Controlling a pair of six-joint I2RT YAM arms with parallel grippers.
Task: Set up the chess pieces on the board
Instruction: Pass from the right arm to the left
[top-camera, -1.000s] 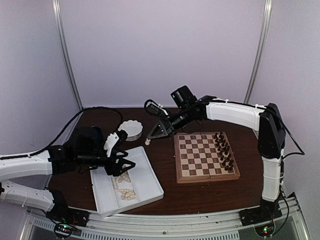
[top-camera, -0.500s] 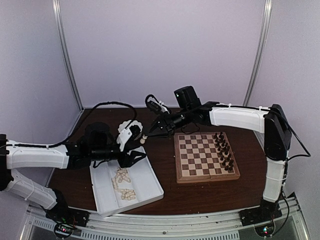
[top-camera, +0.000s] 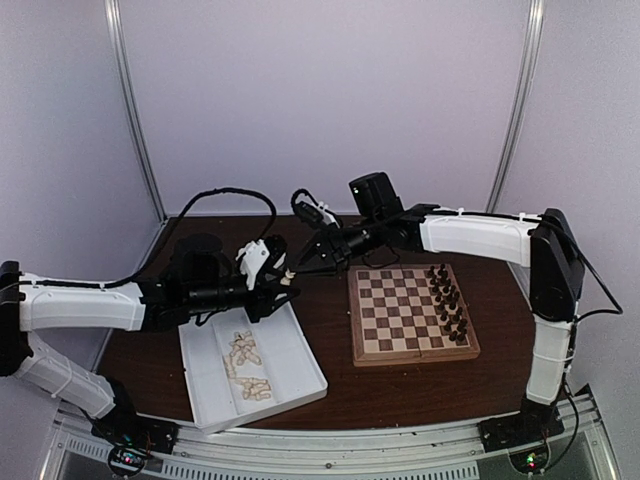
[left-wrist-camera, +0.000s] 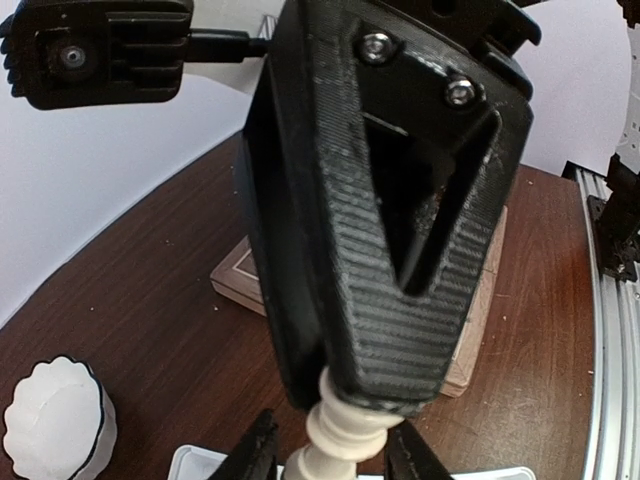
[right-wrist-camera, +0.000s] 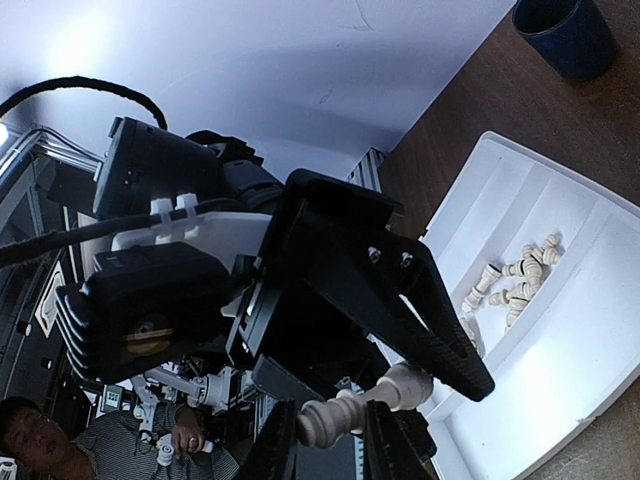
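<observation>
A cream chess piece (top-camera: 287, 276) hangs in the air above the table, between the two grippers, just off the tray's far end. My right gripper (top-camera: 297, 268) is shut on its top; its fingers (left-wrist-camera: 400, 300) fill the left wrist view. My left gripper (top-camera: 277, 284) is open and straddles the lower part of the piece (left-wrist-camera: 345, 430), with small gaps at each side. In the right wrist view the piece (right-wrist-camera: 335, 420) lies between my right gripper (right-wrist-camera: 330, 450) tips. The board (top-camera: 412, 312) lies at the right, with dark pieces (top-camera: 448, 300) along its right side.
A white divided tray (top-camera: 300, 350) at front left holds several cream pieces (top-camera: 245, 355), which also show in the right wrist view (right-wrist-camera: 515, 275). A white scalloped dish (left-wrist-camera: 55, 420) and a dark blue cup (right-wrist-camera: 565, 35) stand behind the tray.
My right gripper kept holding the cream piece in the air. My left arm swung from above the tray up and to the right, and its open jaws came around the piece.
</observation>
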